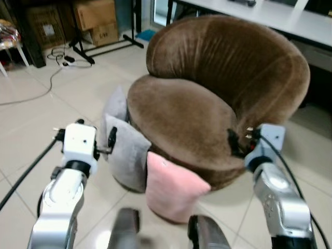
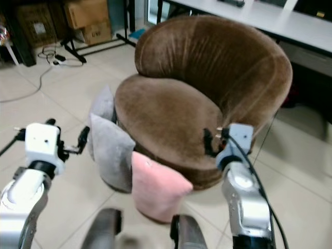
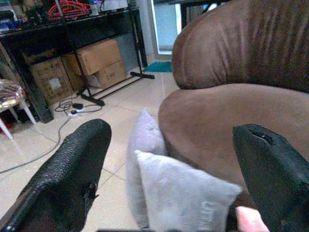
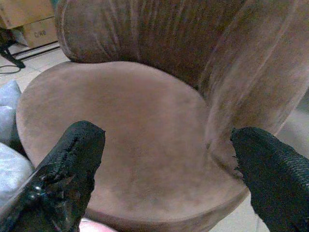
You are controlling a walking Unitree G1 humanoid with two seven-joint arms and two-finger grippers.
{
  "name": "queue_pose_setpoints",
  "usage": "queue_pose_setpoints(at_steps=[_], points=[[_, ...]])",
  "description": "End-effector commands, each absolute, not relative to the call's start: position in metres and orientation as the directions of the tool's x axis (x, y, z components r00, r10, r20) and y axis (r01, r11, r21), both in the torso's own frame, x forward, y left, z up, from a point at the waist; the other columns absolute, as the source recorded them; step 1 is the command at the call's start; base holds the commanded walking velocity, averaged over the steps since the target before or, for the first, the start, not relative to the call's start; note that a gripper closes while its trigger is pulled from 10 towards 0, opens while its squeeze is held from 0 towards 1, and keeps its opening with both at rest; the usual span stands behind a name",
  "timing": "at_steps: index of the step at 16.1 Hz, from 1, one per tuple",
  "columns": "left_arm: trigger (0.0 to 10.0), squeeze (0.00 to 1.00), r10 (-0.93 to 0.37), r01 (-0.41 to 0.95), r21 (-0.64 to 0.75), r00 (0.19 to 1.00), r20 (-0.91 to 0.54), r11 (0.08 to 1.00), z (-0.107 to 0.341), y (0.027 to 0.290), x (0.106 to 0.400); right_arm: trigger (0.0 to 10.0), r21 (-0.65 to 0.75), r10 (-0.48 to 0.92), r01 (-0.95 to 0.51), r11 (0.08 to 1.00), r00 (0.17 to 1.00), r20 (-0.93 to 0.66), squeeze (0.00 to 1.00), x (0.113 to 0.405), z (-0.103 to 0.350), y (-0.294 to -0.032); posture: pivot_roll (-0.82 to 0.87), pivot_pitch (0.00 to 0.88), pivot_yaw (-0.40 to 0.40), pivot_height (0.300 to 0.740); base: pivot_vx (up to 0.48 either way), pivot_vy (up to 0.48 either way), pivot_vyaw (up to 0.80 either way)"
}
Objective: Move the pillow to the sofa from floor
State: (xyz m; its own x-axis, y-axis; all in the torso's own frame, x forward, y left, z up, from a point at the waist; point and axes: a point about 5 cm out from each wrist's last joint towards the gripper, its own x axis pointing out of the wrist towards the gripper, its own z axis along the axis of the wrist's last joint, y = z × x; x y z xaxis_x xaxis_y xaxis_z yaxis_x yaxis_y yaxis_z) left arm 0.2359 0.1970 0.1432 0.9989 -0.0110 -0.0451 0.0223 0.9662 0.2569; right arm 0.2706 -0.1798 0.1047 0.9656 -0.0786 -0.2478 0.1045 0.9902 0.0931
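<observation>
A pale tiled floor (image 1: 31,135) surrounds a round brown sofa (image 1: 207,98). Both silver arms reach forward, left gripper (image 3: 169,169) and right gripper (image 4: 164,169) each spread wide, holding nothing. A soft pink pillow (image 1: 171,189) stands upright on the floor against the sofa's base, beside two grey pillows (image 1: 127,153).

A lived-in home room: tiled floor (image 1: 31,124), brown sofa (image 1: 218,98), stacked cardboard boxes (image 1: 96,21), trailing cables (image 1: 49,83).

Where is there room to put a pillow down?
The brown sofa seat is bare from its front edge to the curved backrest. The floor at its base is crowded: two grey pillows and a pink pillow lean there. Bare tiles lie towards the cable.
</observation>
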Motion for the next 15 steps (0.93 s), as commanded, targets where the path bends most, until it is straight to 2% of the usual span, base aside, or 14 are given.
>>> queue_pose_setpoints(at_steps=[1,15], points=[[10.0,0.0,-0.021,0.032,0.256,0.999,-0.046,0.966,0.1442,0.1956,0.2372,10.0,0.085,-0.082,0.105,0.991,0.966,-0.244,0.0,0.2717,0.1057,-0.1784,0.14,0.0,-0.067,0.595,0.281,0.0,0.0],[10.0,0.0,-0.046,0.059,0.254,0.997,-0.056,0.965,0.142,0.1919,0.2369,10.0,0.053,-0.086,0.101,0.993,0.968,-0.235,0.0,0.2731,0.1062,-0.1787,0.14,0.0,-0.066,0.595,0.282,0.0,0.0]])
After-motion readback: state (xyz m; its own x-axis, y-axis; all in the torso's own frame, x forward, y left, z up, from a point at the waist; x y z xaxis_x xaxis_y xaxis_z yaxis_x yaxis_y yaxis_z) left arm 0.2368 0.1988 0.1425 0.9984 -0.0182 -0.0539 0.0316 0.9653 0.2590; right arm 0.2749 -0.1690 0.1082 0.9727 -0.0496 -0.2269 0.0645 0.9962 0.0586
